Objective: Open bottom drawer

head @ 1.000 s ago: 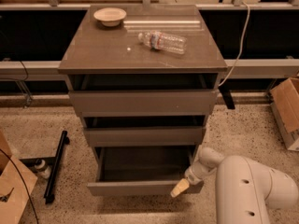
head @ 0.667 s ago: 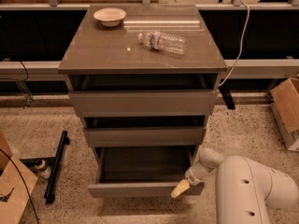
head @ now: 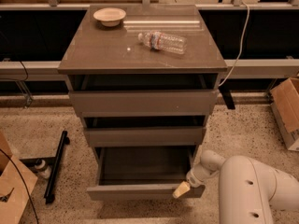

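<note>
The bottom drawer [head: 140, 191] of the grey-brown cabinet [head: 140, 55] is pulled out, showing its shallow grey interior [head: 145, 164]. My gripper [head: 181, 189] sits at the right end of the drawer's front panel, its cream fingertip against the panel's top edge. My white arm [head: 252, 190] comes in from the lower right. The two drawers above, top [head: 142, 102] and middle [head: 144, 136], stand slightly out.
A clear plastic bottle [head: 162, 42] lies on the cabinet top, with a shallow bowl [head: 110, 17] at its back left. Cardboard boxes stand at the right [head: 286, 111] and lower left [head: 11, 185]. A black bar [head: 56, 171] lies on the speckled floor.
</note>
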Robot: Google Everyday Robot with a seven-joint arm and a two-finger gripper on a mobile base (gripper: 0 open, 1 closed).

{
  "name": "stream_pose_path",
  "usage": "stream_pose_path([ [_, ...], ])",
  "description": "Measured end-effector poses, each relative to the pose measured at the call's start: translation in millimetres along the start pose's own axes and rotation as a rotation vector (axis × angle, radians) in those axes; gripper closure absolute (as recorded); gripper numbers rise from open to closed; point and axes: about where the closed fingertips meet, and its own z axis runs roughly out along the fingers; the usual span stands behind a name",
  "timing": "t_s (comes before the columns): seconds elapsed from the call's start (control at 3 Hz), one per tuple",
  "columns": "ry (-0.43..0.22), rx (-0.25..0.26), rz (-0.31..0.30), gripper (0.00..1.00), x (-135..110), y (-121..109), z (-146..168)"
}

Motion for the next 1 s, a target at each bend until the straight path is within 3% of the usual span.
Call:
stream_pose_path([
  [0.33, 0.002, -0.004, 0.0, 0.27, 1.0, 1.4, 2.4],
  [0.67, 0.052, -0.017, 0.008, 0.0, 5.0, -0.2, 4.0],
  [1.0, 0.053, -0.003, 0.039, 0.0, 9.8, -0.1, -3.9],
])
